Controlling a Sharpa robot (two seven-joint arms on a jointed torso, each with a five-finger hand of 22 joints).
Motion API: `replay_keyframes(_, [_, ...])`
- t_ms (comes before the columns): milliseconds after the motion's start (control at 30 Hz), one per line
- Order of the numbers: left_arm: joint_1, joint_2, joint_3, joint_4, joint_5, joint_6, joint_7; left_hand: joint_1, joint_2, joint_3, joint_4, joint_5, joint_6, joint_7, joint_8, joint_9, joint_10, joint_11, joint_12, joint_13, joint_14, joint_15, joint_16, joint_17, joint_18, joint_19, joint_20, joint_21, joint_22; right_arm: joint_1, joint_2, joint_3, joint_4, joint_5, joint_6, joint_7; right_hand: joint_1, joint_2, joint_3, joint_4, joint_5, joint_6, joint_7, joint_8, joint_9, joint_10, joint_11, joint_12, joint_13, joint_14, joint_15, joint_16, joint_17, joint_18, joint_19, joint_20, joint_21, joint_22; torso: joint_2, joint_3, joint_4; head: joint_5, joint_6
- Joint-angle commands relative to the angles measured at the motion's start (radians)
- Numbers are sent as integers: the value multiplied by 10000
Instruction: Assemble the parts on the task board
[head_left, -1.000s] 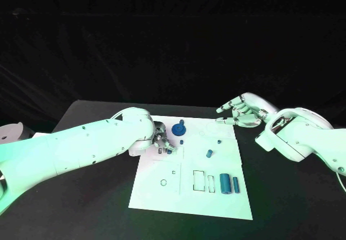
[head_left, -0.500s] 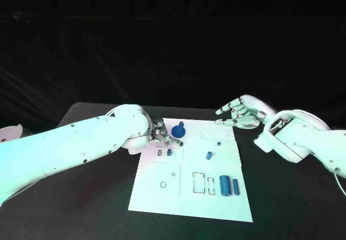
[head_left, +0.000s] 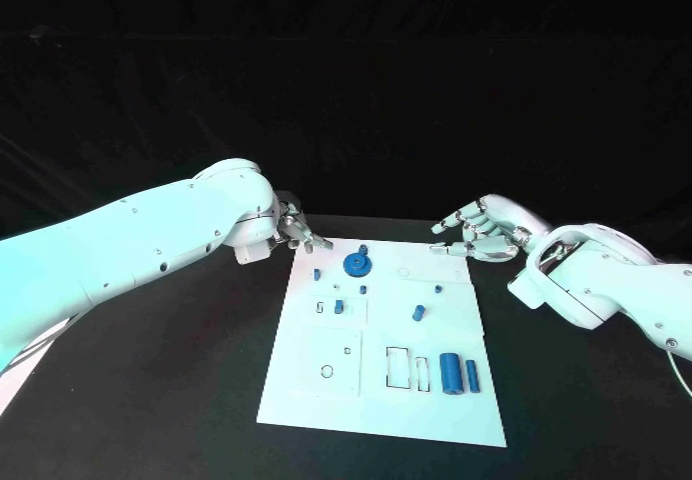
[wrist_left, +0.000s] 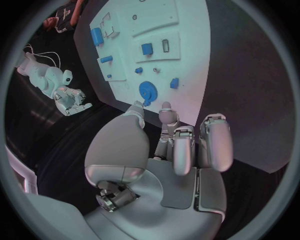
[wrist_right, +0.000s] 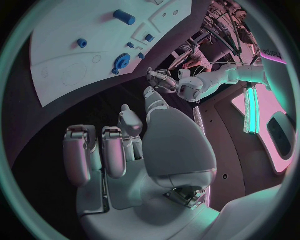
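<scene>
The white task board (head_left: 378, 400) lies in the middle of the table. On its far part are a blue gear (head_left: 355, 264), a small blue peg (head_left: 364, 248) and several small blue parts, one of them (head_left: 339, 306) near the left edge. Two blue cylinders (head_left: 450, 372) lie near the right edge. My left hand (head_left: 296, 232) hovers off the board's far left corner and holds nothing, with its fingers loosely bent. My right hand (head_left: 480, 228) hangs beyond the far right corner, also holding nothing. The left wrist view shows the gear (wrist_left: 148, 91) ahead of the left hand (wrist_left: 169, 145).
Black table surrounds the board on all sides, with free room at left and right. The right wrist view shows the board (wrist_right: 69, 50) and the gear (wrist_right: 123, 61) ahead of the right hand (wrist_right: 119, 145).
My left hand has drawn back from the board's left part to beyond its far left corner, uncovering a small blue part there. The right hand has barely moved.
</scene>
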Motion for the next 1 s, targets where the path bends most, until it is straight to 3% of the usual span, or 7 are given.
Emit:
replay_keyframes(33, [46,286,-80,-636,148,869,244,127,3,-139,4,-21,-45,69,-155,-190,-64,52,-135,-142,1072,81,31,2633,104,140,71,-89,198,-10,24,-1,-44,-84,36,97,2,84,-77,22,11,53,-17,19,13,-74,-19,-49,-15,824,9,-63,1630,-47,254,11,-64,1219,14,-24,-12,63,20])
replay_keyframes(200, [56,696,-281,-1566,-178,1126,407,120,85,-305,11,-90,122,56,-185,-352,114,49,54,35,1072,86,31,2633,76,207,90,16,336,-15,63,-2,-88,-75,42,119,11,96,-86,27,32,53,-17,19,13,-73,-19,-41,-12,827,9,-56,1643,-46,253,11,-66,1217,20,-24,-42,100,-2])
replay_keyframes(333, [-7,944,-409,-2033,-413,1493,517,95,244,-512,17,-195,511,-57,-55,-456,475,-45,450,445,1072,18,31,2633,31,306,48,182,544,-25,88,-2,-106,-73,57,131,11,96,-86,27,32,53,-17,19,13,-73,-19,-41,-12,827,9,-56,1643,-46,253,11,-66,1217,42,-47,-43,118,-7])
replay_keyframes(733, [-148,1293,-502,-2424,-598,1587,729,-24,499,-758,24,-257,805,-179,98,-489,795,-153,808,832,1072,-73,31,2633,-19,401,-36,357,766,-38,164,-2,-199,-72,96,133,24,112,-95,31,57,55,-17,20,14,-73,-18,-37,-12,825,9,-62,1634,-47,255,11,-64,1221,32,-22,-54,121,-24])
replay_keyframes(1000, [-199,1418,-534,-2474,-755,1844,793,36,611,-809,10,-242,907,-225,155,-479,902,-193,924,965,1072,-106,31,2633,-42,440,-66,436,866,-39,194,-2,-239,-54,91,121,31,122,-100,34,70,57,-18,22,15,-74,-18,-37,-13,826,9,-59,1640,-47,256,11,-64,1222,35,-24,-54,141,-43])
